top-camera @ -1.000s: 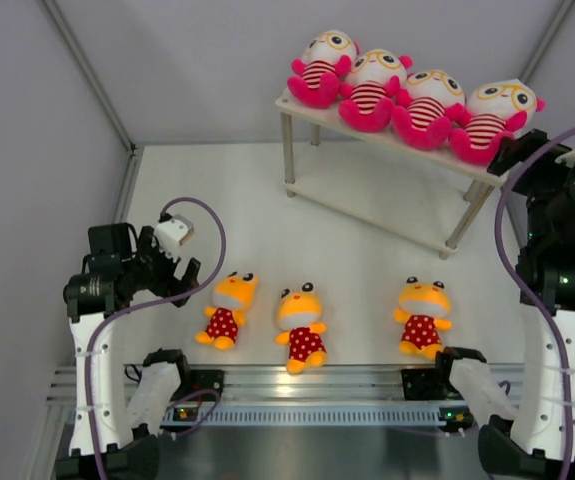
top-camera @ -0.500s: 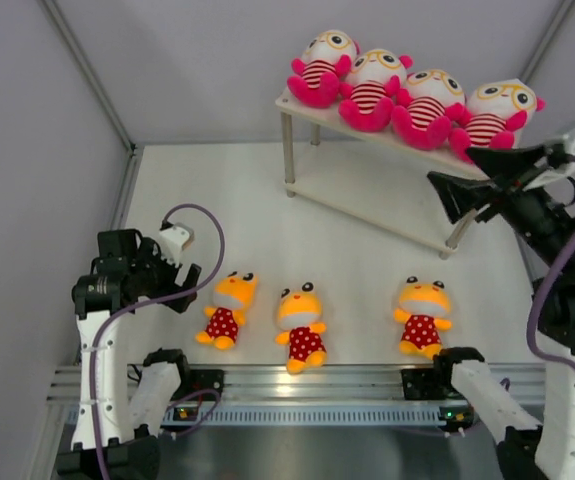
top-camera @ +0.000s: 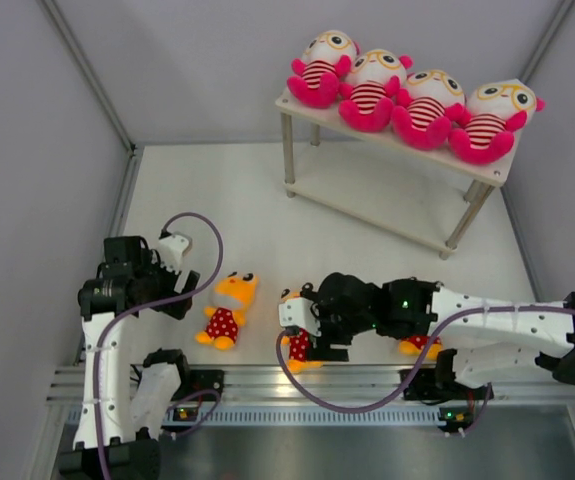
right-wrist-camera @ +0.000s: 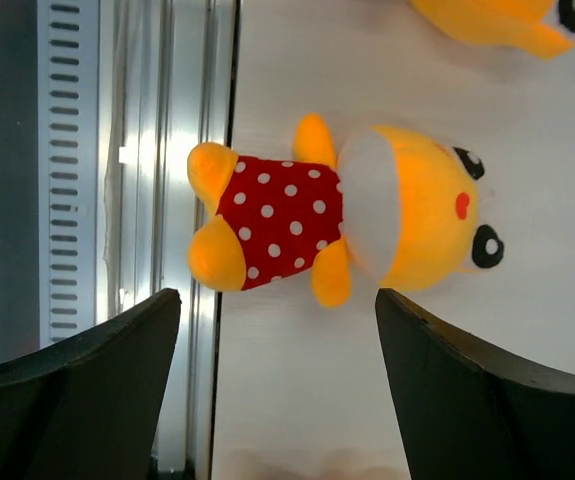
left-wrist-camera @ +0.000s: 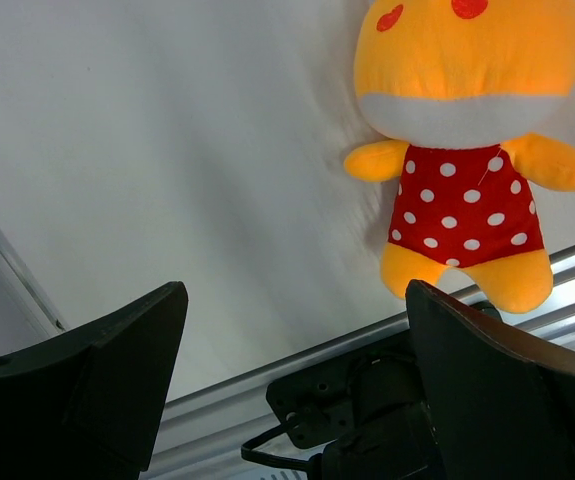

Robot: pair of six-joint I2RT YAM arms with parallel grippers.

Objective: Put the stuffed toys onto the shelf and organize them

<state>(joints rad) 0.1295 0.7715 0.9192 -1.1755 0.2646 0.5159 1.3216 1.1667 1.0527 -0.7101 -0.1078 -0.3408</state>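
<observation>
Four pink toys (top-camera: 407, 95) sit in a row on the top board of the shelf (top-camera: 296, 108). Three yellow toys lie on the table near the front rail. The left one (top-camera: 228, 307) lies just right of my left gripper (top-camera: 179, 290), which is open and empty. In the left wrist view this toy (left-wrist-camera: 464, 150) lies beyond the open gripper (left-wrist-camera: 292, 385). My right gripper (top-camera: 305, 325) is open over the middle toy (top-camera: 294, 348). In the right wrist view this toy (right-wrist-camera: 352, 215) lies just beyond the open gripper (right-wrist-camera: 277, 395). My right arm hides most of the right toy (top-camera: 414, 346).
The shelf's lower board (top-camera: 387, 212) holds nothing. A silver rail (top-camera: 267, 385) runs along the table's near edge, close in front of the toys' feet. Grey walls enclose the left, back and right. Part of another yellow toy (right-wrist-camera: 492, 20) shows at the top of the right wrist view.
My right arm swung from the shelf's right end down and left across the table to the middle yellow toy. My left arm sank slightly.
</observation>
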